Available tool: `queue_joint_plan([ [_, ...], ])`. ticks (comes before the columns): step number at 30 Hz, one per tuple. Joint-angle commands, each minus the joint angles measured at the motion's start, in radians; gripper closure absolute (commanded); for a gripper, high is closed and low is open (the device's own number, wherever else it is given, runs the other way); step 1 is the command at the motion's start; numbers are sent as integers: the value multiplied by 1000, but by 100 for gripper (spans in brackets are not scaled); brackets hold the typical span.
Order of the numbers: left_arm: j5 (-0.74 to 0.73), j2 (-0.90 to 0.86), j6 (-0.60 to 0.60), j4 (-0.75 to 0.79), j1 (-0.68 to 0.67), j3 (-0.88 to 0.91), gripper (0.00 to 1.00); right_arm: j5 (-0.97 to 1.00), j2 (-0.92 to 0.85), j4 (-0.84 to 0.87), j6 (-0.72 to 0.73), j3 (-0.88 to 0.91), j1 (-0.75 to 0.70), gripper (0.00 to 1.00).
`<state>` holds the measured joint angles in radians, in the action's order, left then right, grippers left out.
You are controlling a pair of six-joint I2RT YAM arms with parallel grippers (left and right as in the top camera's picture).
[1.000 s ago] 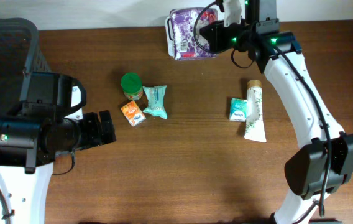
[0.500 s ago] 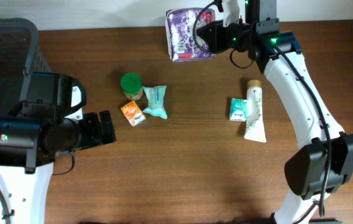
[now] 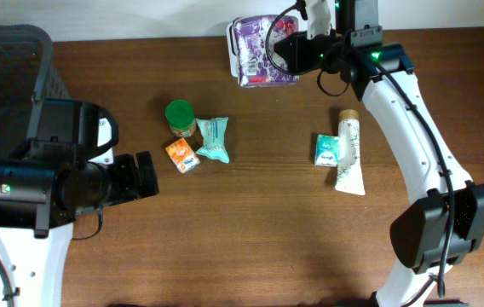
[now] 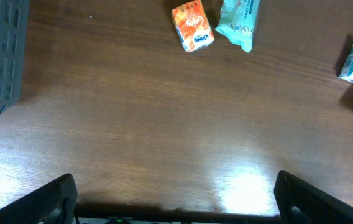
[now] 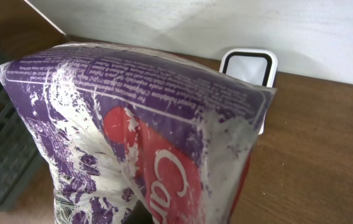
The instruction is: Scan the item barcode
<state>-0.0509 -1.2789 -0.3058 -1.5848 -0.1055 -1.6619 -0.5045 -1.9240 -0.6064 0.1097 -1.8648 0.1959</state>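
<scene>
Right wrist view: a purple film snack bag (image 5: pixel 133 124) fills the frame, clamped in your right gripper (image 3: pixel 286 48). A white-rimmed scanner window (image 5: pixel 248 68) lies beyond it, upper right. Expect the bag to be light, soft and slippery, so grip an edge seam. The left gripper (image 4: pixel 176 202) is spread wide and holds nothing.

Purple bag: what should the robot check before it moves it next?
1. Grip on the purple bag: ok. The right gripper is shut on it.
2. Scanner found: ok. In the right wrist view a white-rimmed box, likely the scanner, sits just behind the bag.
3. Barcode facing that box: not yet. A barcode shows on the bag in the overhead view, on the side away from the box.
4. Left gripper out of the way: ok. It is open, empty and far off on the left side.
5. Other items apart from the bag: ok. The green-lidded jar, orange carton and tube lie mid-table.
</scene>
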Motion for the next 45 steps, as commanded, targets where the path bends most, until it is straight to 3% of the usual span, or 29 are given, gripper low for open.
queue_joint_plan([
  [1, 7, 10, 8, 2, 2, -3, 1, 5, 20, 0, 11, -17, 0, 96],
  [42, 7, 10, 8, 1, 2, -3, 1, 22, 19, -48, 10, -16, 0, 96],
  [45, 7, 10, 8, 2, 2, -3, 1, 159, 19, -101, 11, -16, 6, 96],
])
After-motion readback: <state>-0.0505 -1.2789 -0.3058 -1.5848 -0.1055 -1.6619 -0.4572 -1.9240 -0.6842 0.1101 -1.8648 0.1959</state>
